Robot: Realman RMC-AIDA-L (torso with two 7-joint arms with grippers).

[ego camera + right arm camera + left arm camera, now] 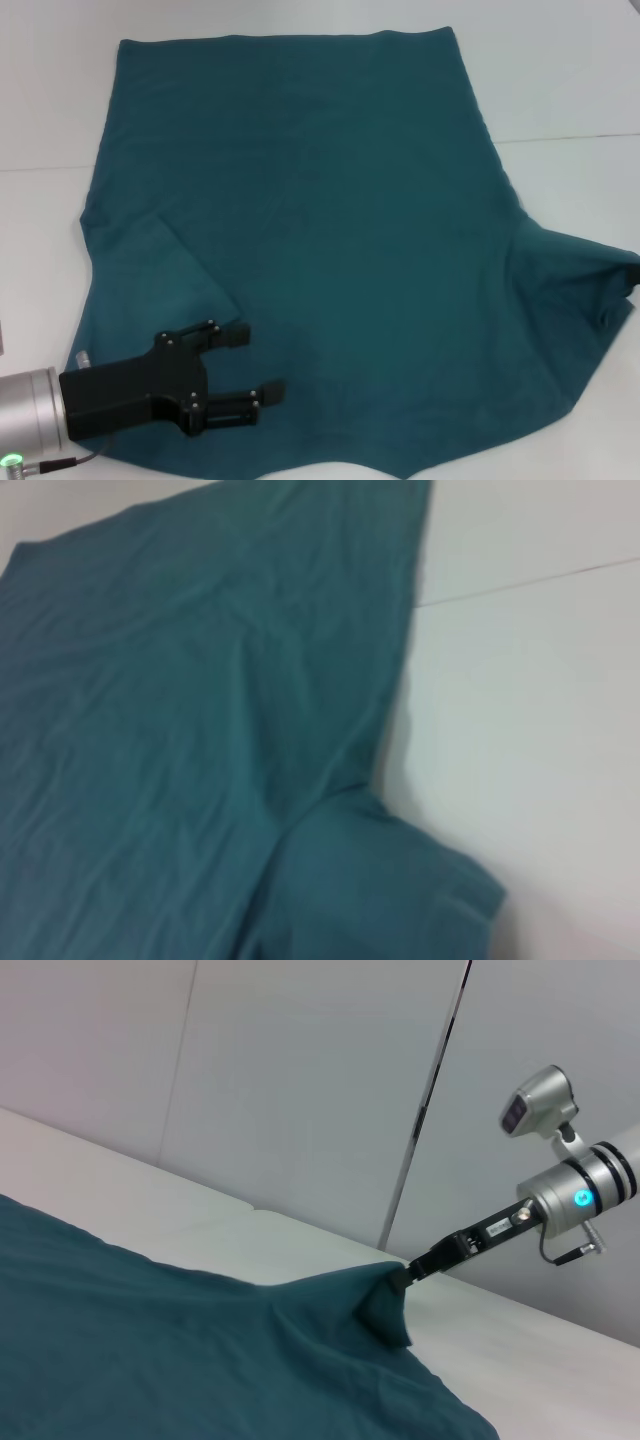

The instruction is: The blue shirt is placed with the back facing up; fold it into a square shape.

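Shirt (340, 230) lies spread flat on the white worktop (560, 90), plain side up. Its long way runs from the near edge to the far edge. The straight hem is at the far end, and the wider end with the sleeves is close to the robot. The left sleeve is folded in over the body of the shirt. The right sleeve sticks out to the right and is lifted up a bit.

Left claw (245, 365) is over the near left part of the shirt, with its two fingers wide apart and nothing between them.

Right claw (408, 1270) grips the tip of the right sleeve. In the head view it is almost cut off at the right edge. The shirt's near edge is almost wholly in view.
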